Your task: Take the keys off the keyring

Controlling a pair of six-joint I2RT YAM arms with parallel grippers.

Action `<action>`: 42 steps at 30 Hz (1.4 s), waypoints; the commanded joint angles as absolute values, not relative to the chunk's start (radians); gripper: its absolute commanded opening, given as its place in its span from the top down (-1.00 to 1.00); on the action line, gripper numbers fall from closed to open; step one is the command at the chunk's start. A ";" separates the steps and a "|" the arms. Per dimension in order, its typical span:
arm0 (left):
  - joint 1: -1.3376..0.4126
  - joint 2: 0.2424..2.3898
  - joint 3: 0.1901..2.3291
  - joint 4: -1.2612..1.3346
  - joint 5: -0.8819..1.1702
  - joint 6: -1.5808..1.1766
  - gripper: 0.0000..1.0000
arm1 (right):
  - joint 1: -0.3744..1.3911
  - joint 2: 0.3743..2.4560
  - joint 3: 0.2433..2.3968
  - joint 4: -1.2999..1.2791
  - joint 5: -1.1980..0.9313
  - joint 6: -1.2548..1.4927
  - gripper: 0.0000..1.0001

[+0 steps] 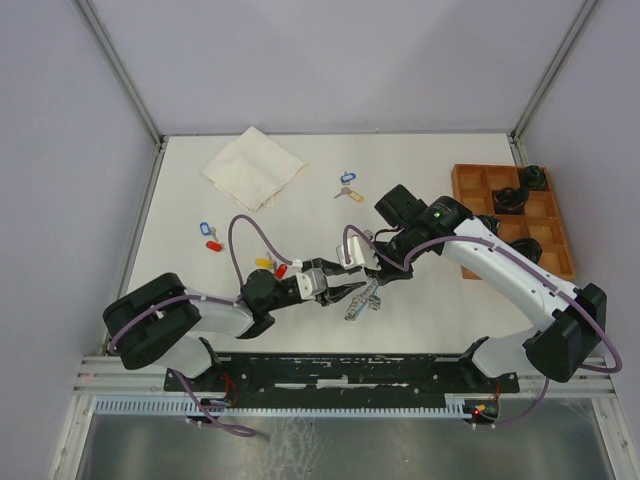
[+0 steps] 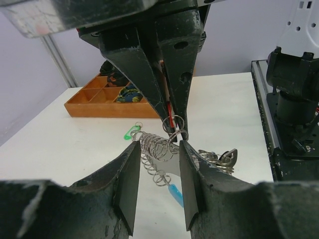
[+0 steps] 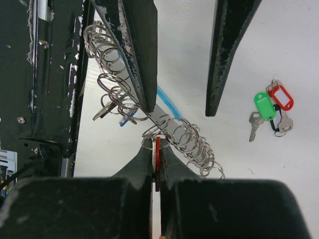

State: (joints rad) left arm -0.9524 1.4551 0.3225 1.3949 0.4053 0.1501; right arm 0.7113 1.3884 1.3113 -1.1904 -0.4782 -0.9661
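Note:
The keyring (image 2: 149,144) is a bundle of silver split rings strung on a loop with a light-blue band (image 2: 177,194), raised well above the table (image 1: 360,300). My right gripper (image 3: 156,144) is shut on a red-tagged key (image 3: 157,149) hooked to that bundle. The left gripper (image 2: 159,145) is open and straddles the rings; one finger (image 3: 144,94) touches them while the other stands apart. More keys (image 2: 219,159) hang on the far side of the keyring, one with a blue tag (image 3: 127,118).
Loose tagged keys lie on the table: a green and red pair (image 3: 271,107), a blue and red pair (image 1: 208,236), and a blue and yellow pair (image 1: 347,186). A wooden compartment tray (image 1: 470,185) sits at the right, and a folded cloth (image 1: 253,165) at the back left.

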 commanded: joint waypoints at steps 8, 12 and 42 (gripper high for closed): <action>-0.928 1.519 0.383 1.497 0.520 0.091 0.14 | 0.707 1.358 1.325 -1.192 -0.519 -0.976 0.99; -0.924 1.546 0.379 1.542 0.541 0.085 0.14 | 0.707 1.359 1.323 -1.192 -0.520 -0.977 0.99; -0.912 1.606 0.408 1.582 0.583 0.035 0.49 | 0.708 1.355 1.324 -1.192 -0.522 -0.978 0.99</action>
